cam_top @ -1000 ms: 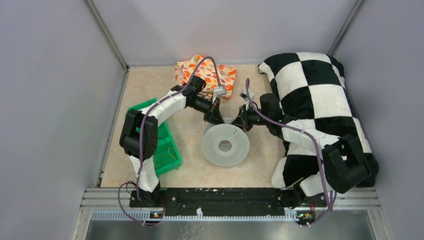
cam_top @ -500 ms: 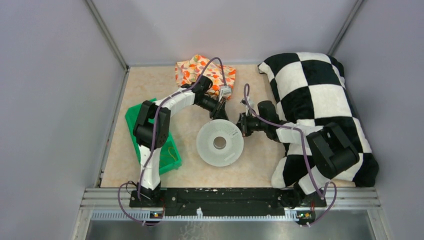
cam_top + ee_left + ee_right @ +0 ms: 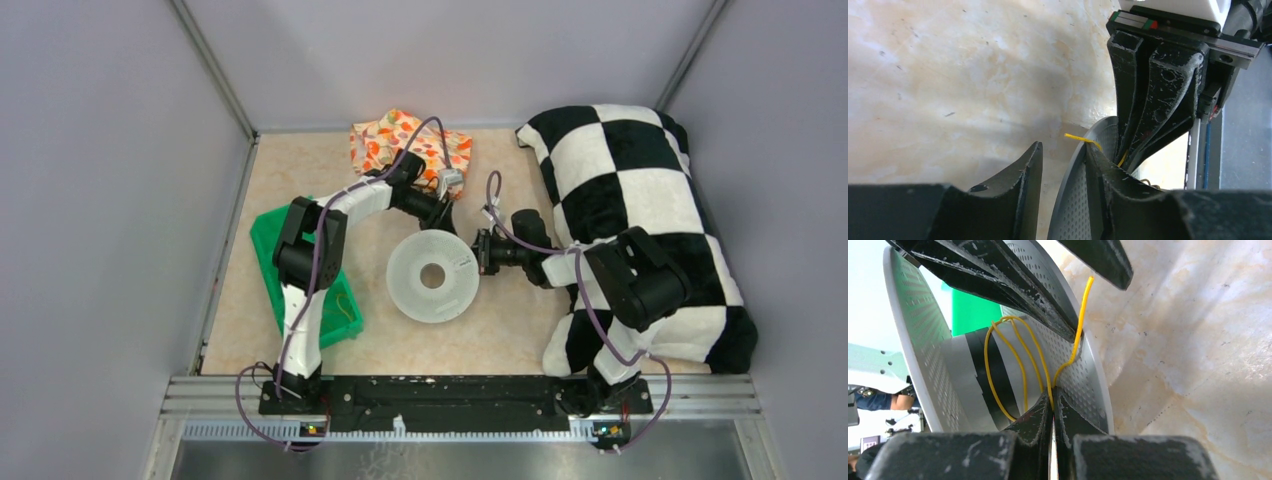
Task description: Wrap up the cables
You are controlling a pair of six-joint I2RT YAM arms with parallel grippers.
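A grey perforated spool (image 3: 433, 277) stands tilted on the table between both grippers. My left gripper (image 3: 444, 214) is at its far rim. In the left wrist view that gripper (image 3: 1063, 147) is open, and the spool's flange (image 3: 1075, 195) stands between its fingers, against the right one. A yellow cable end (image 3: 1075, 136) pokes over that rim. My right gripper (image 3: 1053, 402) is shut on the yellow cable (image 3: 1018, 357), which loops loosely round the spool's hub (image 3: 968, 380). Its free end (image 3: 1083, 310) runs up over the flange. In the top view the right gripper (image 3: 482, 252) touches the spool's right edge.
A green tray (image 3: 322, 320) holding more yellow wire (image 3: 346, 305) lies left of the spool, under the left arm. An orange patterned bag (image 3: 385, 135) sits at the back. A black-and-white checkered pillow (image 3: 640, 190) fills the right side, beneath the right arm.
My left gripper has opened off the spool's flange. The spool has shifted slightly left. The right gripper stays shut on the cable.
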